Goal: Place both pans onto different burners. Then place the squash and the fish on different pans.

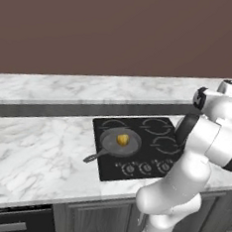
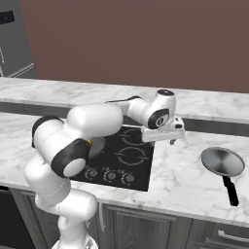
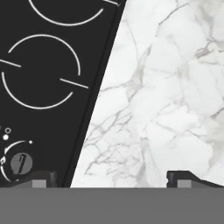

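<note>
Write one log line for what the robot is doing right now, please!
gripper: open, empty, over cooktop's right edge | grey pan: on burner, squash inside | silver pan: on counter, not yet on burner

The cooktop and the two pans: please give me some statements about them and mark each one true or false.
1. The squash lies in the dark grey skillet. True.
2. The skillet sits on the marble counter. False: it sits on a burner of the cooktop.
3. The silver pan is on the counter, to the right of the cooktop. True.
4. The tool holds the silver pan. False: it is open and empty, hovering near the cooktop's right edge.
5. The silver pan's handle is black. True.
</note>
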Controlling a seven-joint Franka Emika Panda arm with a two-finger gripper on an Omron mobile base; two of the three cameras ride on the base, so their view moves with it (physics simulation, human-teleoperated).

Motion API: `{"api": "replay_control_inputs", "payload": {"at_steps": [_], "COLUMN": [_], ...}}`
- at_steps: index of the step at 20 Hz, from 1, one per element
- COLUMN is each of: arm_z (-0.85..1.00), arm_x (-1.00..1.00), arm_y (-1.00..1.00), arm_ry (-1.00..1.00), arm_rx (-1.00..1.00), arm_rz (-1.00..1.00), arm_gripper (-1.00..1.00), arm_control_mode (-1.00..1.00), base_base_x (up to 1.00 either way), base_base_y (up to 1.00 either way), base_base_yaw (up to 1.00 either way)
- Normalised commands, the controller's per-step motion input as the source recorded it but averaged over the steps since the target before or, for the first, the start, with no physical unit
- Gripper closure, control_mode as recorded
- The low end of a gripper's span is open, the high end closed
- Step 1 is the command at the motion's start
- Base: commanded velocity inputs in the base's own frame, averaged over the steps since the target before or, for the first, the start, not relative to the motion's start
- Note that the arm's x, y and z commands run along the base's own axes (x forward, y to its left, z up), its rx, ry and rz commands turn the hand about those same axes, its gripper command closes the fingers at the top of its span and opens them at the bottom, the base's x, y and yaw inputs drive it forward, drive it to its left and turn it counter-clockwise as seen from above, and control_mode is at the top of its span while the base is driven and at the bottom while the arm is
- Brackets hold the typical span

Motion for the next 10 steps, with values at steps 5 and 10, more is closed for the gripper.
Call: {"api": "replay_control_inputs", "payload": {"at_steps": [5,10], "arm_z": [0.0,0.0], "arm_x": [-0.41,-0.37], "arm_y": [-0.6,-0.56], "arm_ry": [0.0,0.0], "arm_rx": [0.0,0.0], "arm_rz": [0.03,0.02], "arm_gripper": [-1.0,-1.0], "arm_control_mode": [-1.0,-1.0], "base_base_x": [0.0,0.0], "base_base_y": [0.0,0.0], "base_base_yaw": [0.0,0.0]}}
